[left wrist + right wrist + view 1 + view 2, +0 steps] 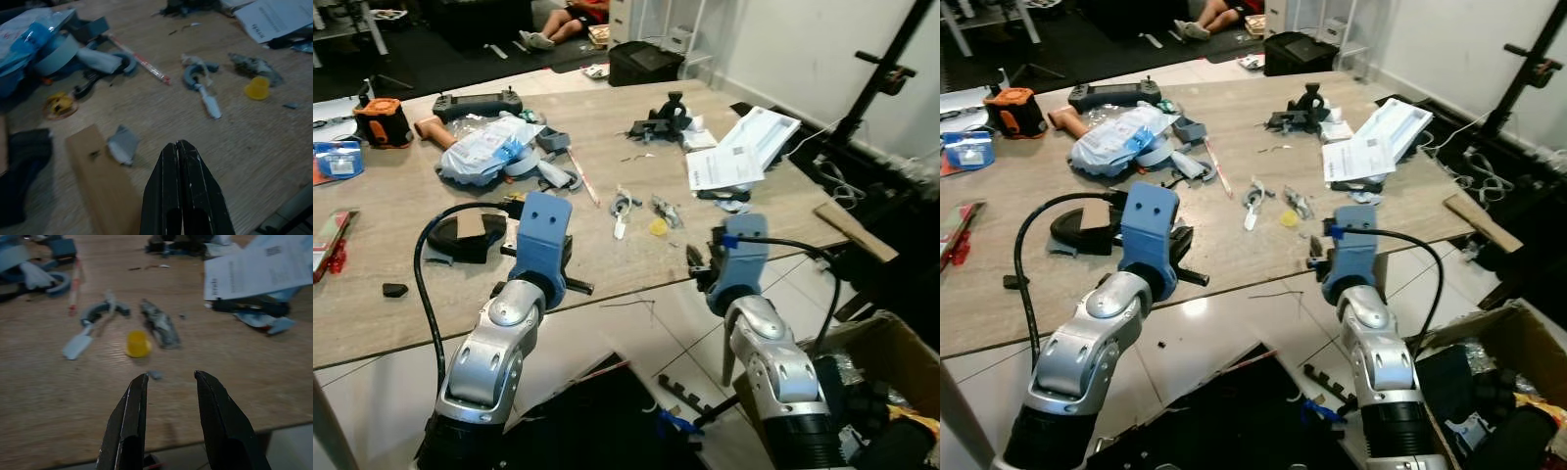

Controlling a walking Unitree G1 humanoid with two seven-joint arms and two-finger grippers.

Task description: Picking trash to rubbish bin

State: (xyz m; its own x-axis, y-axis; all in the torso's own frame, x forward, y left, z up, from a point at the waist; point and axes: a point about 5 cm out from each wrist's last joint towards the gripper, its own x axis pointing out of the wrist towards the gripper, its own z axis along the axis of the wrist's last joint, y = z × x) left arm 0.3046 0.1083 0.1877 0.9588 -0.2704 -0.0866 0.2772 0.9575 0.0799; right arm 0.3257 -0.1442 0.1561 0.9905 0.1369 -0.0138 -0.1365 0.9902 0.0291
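We hold our right gripper (168, 384) open above the counter (607, 269) edge, near the yellow cap (137, 343); our left gripper (179, 149) hovers closed, empty.

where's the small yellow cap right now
The yellow cap lies on the table ahead of the right gripper, beside a crumpled grey wrapper.
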